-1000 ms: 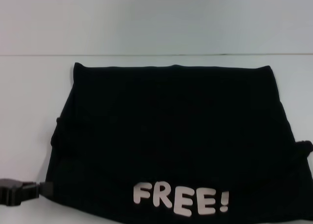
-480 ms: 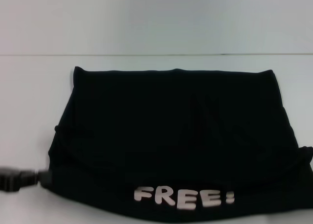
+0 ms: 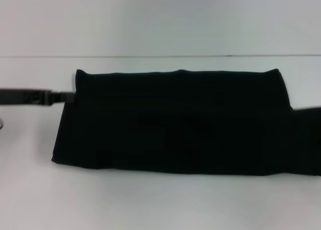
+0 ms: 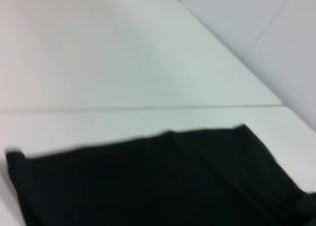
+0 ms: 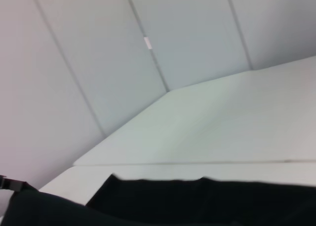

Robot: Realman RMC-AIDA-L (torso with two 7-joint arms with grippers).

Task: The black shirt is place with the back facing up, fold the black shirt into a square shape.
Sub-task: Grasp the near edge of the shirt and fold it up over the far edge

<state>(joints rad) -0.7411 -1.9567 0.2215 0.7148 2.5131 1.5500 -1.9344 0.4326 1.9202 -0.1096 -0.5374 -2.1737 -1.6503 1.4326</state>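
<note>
Lying folded into a wide band on the white table (image 3: 160, 205), the black shirt (image 3: 175, 124) meets the left gripper (image 3: 67, 97) at its far-left corner, jaws shut

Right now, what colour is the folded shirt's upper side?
Plain black shirt, no print showing; clearest in the head view.
</note>
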